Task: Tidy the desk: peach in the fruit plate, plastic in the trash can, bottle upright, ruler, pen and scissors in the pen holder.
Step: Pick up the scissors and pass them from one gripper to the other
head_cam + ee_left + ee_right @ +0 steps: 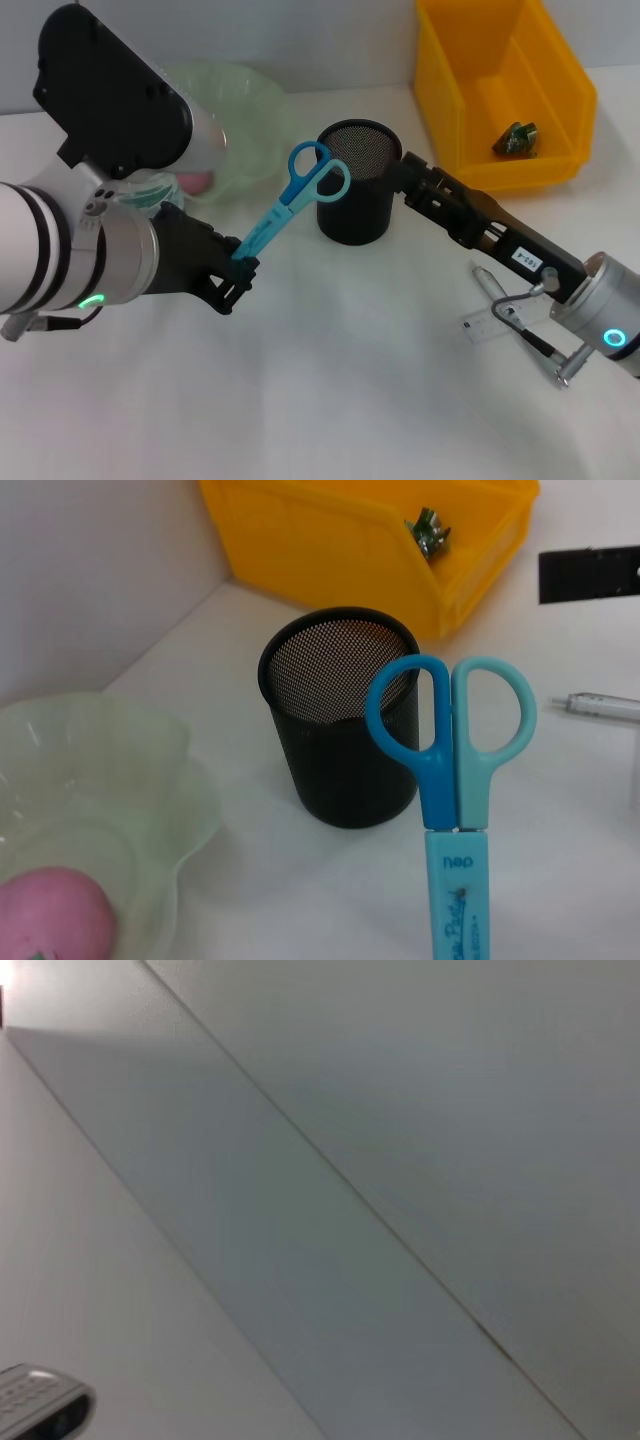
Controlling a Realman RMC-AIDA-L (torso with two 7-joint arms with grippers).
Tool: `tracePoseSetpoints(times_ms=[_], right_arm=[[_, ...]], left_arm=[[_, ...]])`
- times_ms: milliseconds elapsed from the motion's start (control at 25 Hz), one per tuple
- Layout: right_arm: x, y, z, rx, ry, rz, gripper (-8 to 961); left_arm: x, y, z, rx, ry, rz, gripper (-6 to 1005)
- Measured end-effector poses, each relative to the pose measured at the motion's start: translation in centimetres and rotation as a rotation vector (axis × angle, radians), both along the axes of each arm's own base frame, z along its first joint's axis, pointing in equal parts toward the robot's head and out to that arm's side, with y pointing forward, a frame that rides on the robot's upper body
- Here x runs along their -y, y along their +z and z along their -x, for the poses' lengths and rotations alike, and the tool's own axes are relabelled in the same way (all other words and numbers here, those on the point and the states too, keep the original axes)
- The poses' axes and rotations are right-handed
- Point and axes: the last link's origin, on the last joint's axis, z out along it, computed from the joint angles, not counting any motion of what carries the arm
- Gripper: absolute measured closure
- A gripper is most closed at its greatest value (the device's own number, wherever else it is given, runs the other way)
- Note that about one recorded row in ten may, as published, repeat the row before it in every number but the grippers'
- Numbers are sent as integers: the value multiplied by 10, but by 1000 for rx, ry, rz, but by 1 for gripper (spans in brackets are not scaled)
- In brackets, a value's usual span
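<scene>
**Left gripper holds scissors beside the mesh pen holder**

Your left gripper [240,272] pinches the blade end of the blue plastic scissors [296,196], sheathed in a light-blue cover. They tilt up, handle loops topmost, the loops just beside the rim of the black wire-mesh cylindrical pen holder [355,190]. From the left wrist, only the dark-blue one of the two smooth oval loops [450,730] overlaps the holder's right side; you cannot tell if they touch. Holder mouth is open and round, and looks empty in that view.

Your right gripper [400,172] reaches to the holder's far-right rim; whether its fingers are spread or closed, you cannot tell. The right wrist view shows mostly plain pale surfaces, with a silver object at the bottom left.

The pink peach [50,920] sits in the translucent pale-green wavy-edged fruit plate [150,770], left of the holder. The yellow rigid plastic bin [505,95] stands right of it, with a crumpled green plastic scrap [518,139] inside. A silver pen [520,325] and clear ruler [490,325] lie on the white desk [350,380] under the right arm. Open desk lies in front of the holder.
</scene>
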Motion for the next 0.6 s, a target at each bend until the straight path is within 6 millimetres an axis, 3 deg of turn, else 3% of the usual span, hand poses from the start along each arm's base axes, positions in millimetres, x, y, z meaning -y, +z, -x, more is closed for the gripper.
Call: tracePoseSetpoints(times_ms=[600], right_arm=[[-6,-13,11,-5,-15,42,206]], left_arm=[[7,-9,-12,32,-55,14,713]])
